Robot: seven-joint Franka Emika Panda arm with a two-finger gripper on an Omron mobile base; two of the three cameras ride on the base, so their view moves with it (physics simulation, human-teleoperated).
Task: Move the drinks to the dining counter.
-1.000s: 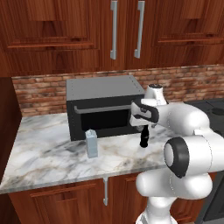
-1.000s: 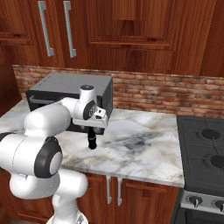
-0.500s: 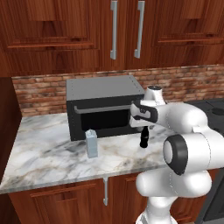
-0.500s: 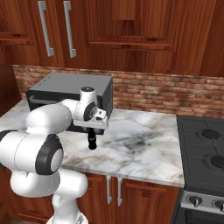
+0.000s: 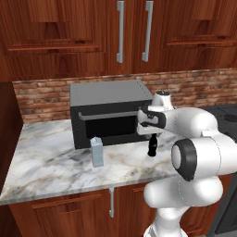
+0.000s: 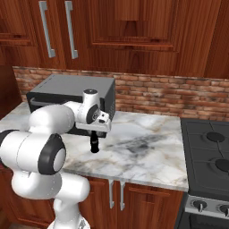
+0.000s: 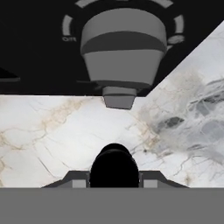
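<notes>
The small black bottle [image 5: 151, 146] stands upright on the marble counter [image 5: 46, 162], just in front of the microwave's right end. My gripper [image 5: 152, 135] comes down over it from above and is shut on its neck. In the right base view the bottle [image 6: 94, 145] hangs below the gripper [image 6: 94, 134]. In the hand view the bottle's dark top [image 7: 113, 166] sits tight between the two fingertips [image 7: 74, 179]. The pale grey-blue carton [image 5: 96, 152] stands upright to the left, apart from the arm. The dining counter is out of view.
A black microwave [image 5: 109, 113] stands against the brick wall right behind the bottle; its grey knob [image 7: 120, 48] is close ahead of the hand. A stove [image 6: 210, 152] borders the counter on the right. Wooden cabinets hang overhead.
The jaws have come together from wide open onto the bottle's neck. The arm has come down a little; the bottle and the carton have stayed in place.
</notes>
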